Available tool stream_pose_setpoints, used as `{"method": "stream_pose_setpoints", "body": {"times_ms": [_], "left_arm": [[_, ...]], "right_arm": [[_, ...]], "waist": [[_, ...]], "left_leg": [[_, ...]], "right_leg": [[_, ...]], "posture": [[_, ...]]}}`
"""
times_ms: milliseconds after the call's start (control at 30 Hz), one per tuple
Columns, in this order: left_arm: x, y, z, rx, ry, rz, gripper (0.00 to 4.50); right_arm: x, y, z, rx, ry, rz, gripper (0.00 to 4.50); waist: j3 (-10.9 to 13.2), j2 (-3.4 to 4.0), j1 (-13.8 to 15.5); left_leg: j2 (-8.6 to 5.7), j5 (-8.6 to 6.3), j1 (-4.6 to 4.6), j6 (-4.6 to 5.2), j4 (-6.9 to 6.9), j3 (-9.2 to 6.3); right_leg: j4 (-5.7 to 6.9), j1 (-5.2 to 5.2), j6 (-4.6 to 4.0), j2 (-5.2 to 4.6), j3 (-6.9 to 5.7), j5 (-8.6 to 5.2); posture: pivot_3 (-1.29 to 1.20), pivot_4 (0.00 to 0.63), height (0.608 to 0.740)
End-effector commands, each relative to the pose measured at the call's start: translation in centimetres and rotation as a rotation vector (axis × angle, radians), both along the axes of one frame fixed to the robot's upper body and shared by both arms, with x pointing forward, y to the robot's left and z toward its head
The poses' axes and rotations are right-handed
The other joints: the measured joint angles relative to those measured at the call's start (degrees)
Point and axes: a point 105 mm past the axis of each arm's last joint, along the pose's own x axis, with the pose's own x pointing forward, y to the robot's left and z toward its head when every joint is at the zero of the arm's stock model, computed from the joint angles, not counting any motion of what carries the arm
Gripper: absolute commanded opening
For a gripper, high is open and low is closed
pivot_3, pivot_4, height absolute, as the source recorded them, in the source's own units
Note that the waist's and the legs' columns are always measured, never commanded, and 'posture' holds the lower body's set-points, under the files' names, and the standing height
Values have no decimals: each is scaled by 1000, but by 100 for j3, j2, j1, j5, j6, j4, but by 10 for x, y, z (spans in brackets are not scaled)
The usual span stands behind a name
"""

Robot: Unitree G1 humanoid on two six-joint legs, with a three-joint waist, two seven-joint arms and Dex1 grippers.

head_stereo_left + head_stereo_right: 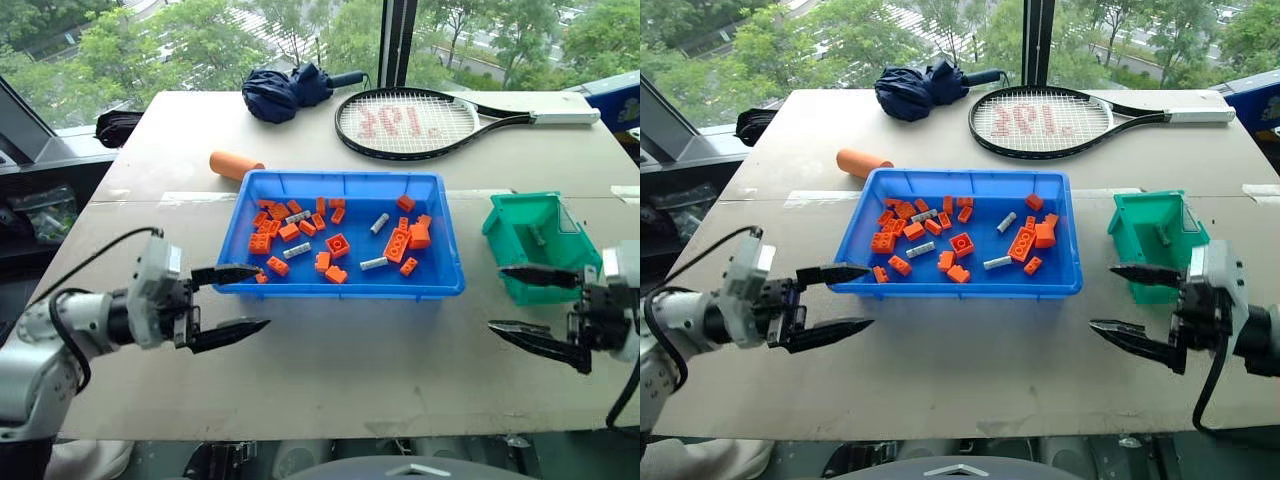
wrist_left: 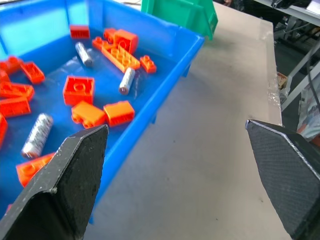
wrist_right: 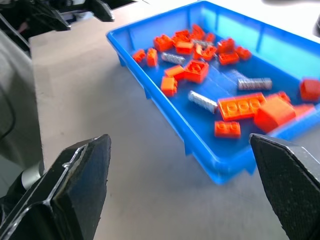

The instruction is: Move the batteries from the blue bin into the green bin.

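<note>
Your left gripper [image 1: 232,300] hangs just off the blue bin's [image 1: 340,286] near left corner, fingers spread wide and empty. Your right gripper [image 1: 535,307] hangs off its near right corner, likewise spread. The batteries [image 1: 374,263] lie inside it among orange bricks [image 1: 338,245]; the green bin [image 1: 516,245] sits just right of it.
</note>
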Motion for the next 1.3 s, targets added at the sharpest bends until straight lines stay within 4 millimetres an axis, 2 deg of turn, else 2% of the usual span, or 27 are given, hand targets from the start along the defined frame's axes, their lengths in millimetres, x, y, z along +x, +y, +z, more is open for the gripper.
{"method": "stream_pose_setpoints", "body": {"times_ms": [33, 133, 333, 400, 533, 700, 767, 1067, 1167, 1233, 1300], "left_arm": [[7, 6, 24, 47, -68, -36, 4500], [16, 14, 35, 119, -108, -46, 4500], [24, 33, 48, 257, -156, -39, 4500], [25, 35, 52, 271, -168, -34, 4500], [24, 37, 55, 282, -168, -35, 4500], [20, 29, 57, 288, -160, -47, 4500], [20, 24, 59, 289, -164, -50, 4500], [21, 15, 65, 290, -180, -76, 4500], [23, 11, 66, 274, -192, -98, 4500], [25, 4, 70, 237, -211, -122, 4500], [28, -6, 76, 184, -243, -142, 4500]], "right_arm": [[23, 26, -2, -96, -32, 63, 4439], [44, 52, -1, -161, -87, 159, 4439], [99, 103, -19, -365, -158, 238, 4439], [107, 117, -28, -396, -135, 266, 4439], [109, 139, -49, -462, -82, 357, 4439], [118, 149, -68, -566, -70, 390, 4439], [123, 150, -73, -592, -73, 386, 3942], [123, 143, -73, -617, -48, 391, 58], [121, 141, -66, -600, -51, 384, 58], [120, 140, -54, -562, -68, 363, 58], [120, 137, -34, -495, -90, 312, 58]], "waist": [[5, -2, -6], [9, -3, -12], [23, -9, -119], [28, -11, -129], [30, -12, -115], [31, -11, -124], [31, -10, -125], [30, -11, -124], [31, -10, -119], [32, -8, -117], [32, -8, -108]], "left_leg": [[0, 0, -6, 0, -1, -1], [-5, 1, -21, -2, -4, -1], [-7, 15, -33, -26, -8, 15], [-7, 16, -35, -27, -10, 19], [-5, 16, -43, -27, -12, 17], [-6, 17, -39, -29, -9, 17], [-6, 17, -39, -29, -8, 17], [-6, 18, -37, -32, -9, 16], [-7, 18, -37, -32, -9, 15], [-7, 17, -37, -32, -9, 16], [-7, 18, -39, -32, -9, 15]], "right_leg": [[0, -6, 0, 0, -1, 0], [-1, -19, 2, 0, -3, 1], [4, -44, 3, 30, -7, 1], [2, -48, 4, 32, -4, 1], [7, -59, 5, 30, -6, 2], [20, -61, 5, 30, -4, 2], [21, -61, 5, 31, -4, 2], [26, -63, 4, 32, -1, 2], [25, -62, 4, 31, -2, 2], [25, -63, 4, 31, -1, 2], [25, -65, 4, 30, -2, 2]], "posture": [[0, 150, 740], [0, 150, 740], [0, 150, 740], [0, 150, 740], [0, 150, 740], [0, 150, 740], [0, 150, 740], [0, 150, 740], [0, 150, 740], [0, 150, 740], [0, 150, 740]]}}
